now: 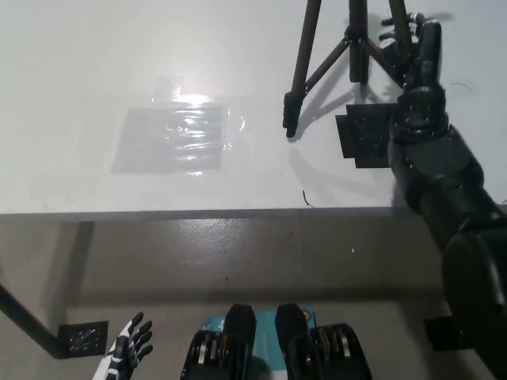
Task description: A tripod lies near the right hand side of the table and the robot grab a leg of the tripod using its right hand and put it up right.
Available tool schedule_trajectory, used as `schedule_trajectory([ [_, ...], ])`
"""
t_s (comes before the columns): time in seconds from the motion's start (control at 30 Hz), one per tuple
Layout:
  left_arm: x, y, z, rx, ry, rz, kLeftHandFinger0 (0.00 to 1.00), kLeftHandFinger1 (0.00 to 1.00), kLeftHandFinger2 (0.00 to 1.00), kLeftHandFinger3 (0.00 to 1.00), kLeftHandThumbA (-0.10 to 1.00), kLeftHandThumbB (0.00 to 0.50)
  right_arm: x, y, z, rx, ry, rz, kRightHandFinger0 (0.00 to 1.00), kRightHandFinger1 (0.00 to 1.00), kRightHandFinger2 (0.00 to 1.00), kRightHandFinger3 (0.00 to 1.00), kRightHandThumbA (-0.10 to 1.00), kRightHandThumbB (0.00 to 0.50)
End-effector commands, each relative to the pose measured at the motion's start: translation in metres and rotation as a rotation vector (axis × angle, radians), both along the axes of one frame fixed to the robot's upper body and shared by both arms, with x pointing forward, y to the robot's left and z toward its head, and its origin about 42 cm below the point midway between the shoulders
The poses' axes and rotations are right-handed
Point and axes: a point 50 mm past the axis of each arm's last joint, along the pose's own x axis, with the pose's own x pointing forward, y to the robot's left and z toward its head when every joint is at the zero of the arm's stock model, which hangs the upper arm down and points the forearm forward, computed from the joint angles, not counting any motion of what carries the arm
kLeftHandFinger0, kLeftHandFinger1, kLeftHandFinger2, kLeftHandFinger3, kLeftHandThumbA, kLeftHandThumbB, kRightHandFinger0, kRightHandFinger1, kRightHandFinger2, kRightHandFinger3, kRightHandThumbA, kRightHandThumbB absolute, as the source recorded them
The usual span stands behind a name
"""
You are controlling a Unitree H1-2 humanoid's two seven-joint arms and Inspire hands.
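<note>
Gripping a leg of the tripod [337,55] at the far right of the table [79,95], the right hand [412,47] has its dark fingers wrapped round the leg on that side. The black arm runs down from it to the picture's lower right corner.

The tripod stands on its spread legs, rising out of the top edge of the view, so its head is not seen. The foot [290,125] of its near left leg rests on the white tabletop; a middle leg comes down beside the hand. Braces link the legs to the centre column.

Just below the hand, a dark plate [366,136] with small holes lies flat on the table, partly under the wrist. To the left, well apart from the tripod, a shiny clear patch [170,138] catches the light.

The left hand [127,352] hangs at the lower left, below the table's edge, empty with fingers spread.
</note>
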Motion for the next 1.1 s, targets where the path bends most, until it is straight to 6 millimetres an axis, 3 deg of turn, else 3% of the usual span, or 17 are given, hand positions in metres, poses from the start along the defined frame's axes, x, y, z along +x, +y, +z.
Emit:
schedule_trajectory([
  [0.0,-0.004,-0.001,0.004,0.015,-0.042,-0.026,1.00,1.00,1.00,1.00,1.00,0.179,0.000,0.012,0.014,0.111,-0.105,-0.002,0.00,0.00,0.38,0.44,-0.10,0.105],
  [0.1,-0.003,0.000,0.006,0.016,-0.046,-0.022,1.00,1.00,1.00,1.00,1.00,0.172,-0.004,0.015,-0.001,0.108,-0.089,0.002,0.00,0.02,0.43,0.39,-0.10,0.117],
  [0.33,0.000,0.000,0.008,0.017,-0.057,-0.019,1.00,1.00,1.00,1.00,1.00,0.172,-0.010,0.014,-0.026,0.131,-0.029,0.026,0.00,0.11,0.50,0.56,-0.10,0.106],
  [0.4,0.003,0.002,0.009,0.018,-0.063,-0.021,1.00,1.00,1.00,1.00,1.00,0.169,-0.009,0.012,-0.027,0.129,-0.007,0.042,0.03,0.21,0.60,0.68,0.00,0.160],
  [0.43,0.004,0.002,0.010,0.023,-0.066,-0.022,1.00,1.00,1.00,1.00,1.00,0.169,-0.009,0.011,-0.027,0.143,-0.002,0.062,0.11,0.31,0.70,0.82,0.09,0.189],
  [0.47,0.005,0.002,0.010,0.023,-0.068,-0.020,1.00,1.00,1.00,1.00,1.00,0.172,-0.007,0.011,-0.025,0.147,-0.001,0.088,0.24,0.37,0.67,0.87,0.28,0.235],
  [0.5,0.005,0.002,0.010,0.021,-0.069,-0.019,1.00,1.00,1.00,1.00,1.00,0.168,-0.007,0.010,-0.024,0.142,-0.002,0.129,0.41,0.57,0.86,1.00,0.38,0.335],
  [0.53,0.006,0.003,0.011,0.022,-0.070,-0.018,1.00,1.00,1.00,1.00,1.00,0.168,-0.006,0.010,-0.024,0.139,-0.005,0.156,0.44,0.59,0.87,0.99,0.41,0.336],
  [0.57,0.006,0.003,0.010,0.029,-0.073,-0.019,1.00,1.00,1.00,1.00,1.00,0.165,-0.005,0.009,-0.025,0.139,0.018,0.233,0.70,0.91,1.00,1.00,0.56,0.401],
  [0.6,0.006,0.003,0.011,0.026,-0.073,-0.019,1.00,1.00,1.00,1.00,1.00,0.163,-0.005,0.010,-0.024,0.160,0.015,0.274,0.89,1.00,1.00,1.00,0.60,0.450],
  [0.63,0.007,0.003,0.012,0.022,-0.073,-0.017,1.00,1.00,1.00,1.00,1.00,0.168,-0.004,0.009,-0.023,0.173,0.019,0.321,1.00,1.00,1.00,1.00,0.62,0.498],
  [0.73,0.007,0.003,0.012,0.019,-0.072,-0.016,1.00,1.00,1.00,1.00,1.00,0.169,-0.003,0.005,-0.022,0.116,0.024,0.412,1.00,1.00,1.00,1.00,0.73,0.500],
  [0.97,0.002,0.005,0.010,0.025,-0.076,-0.018,1.00,1.00,1.00,1.00,1.00,0.168,-0.001,0.006,-0.010,0.078,0.021,0.506,1.00,1.00,1.00,1.00,0.72,0.500],
  [1.07,-0.002,0.005,0.010,0.027,-0.066,-0.017,1.00,1.00,1.00,1.00,1.00,0.169,-0.001,0.011,0.006,0.111,-0.064,0.593,1.00,1.00,1.00,1.00,0.76,0.500],
])
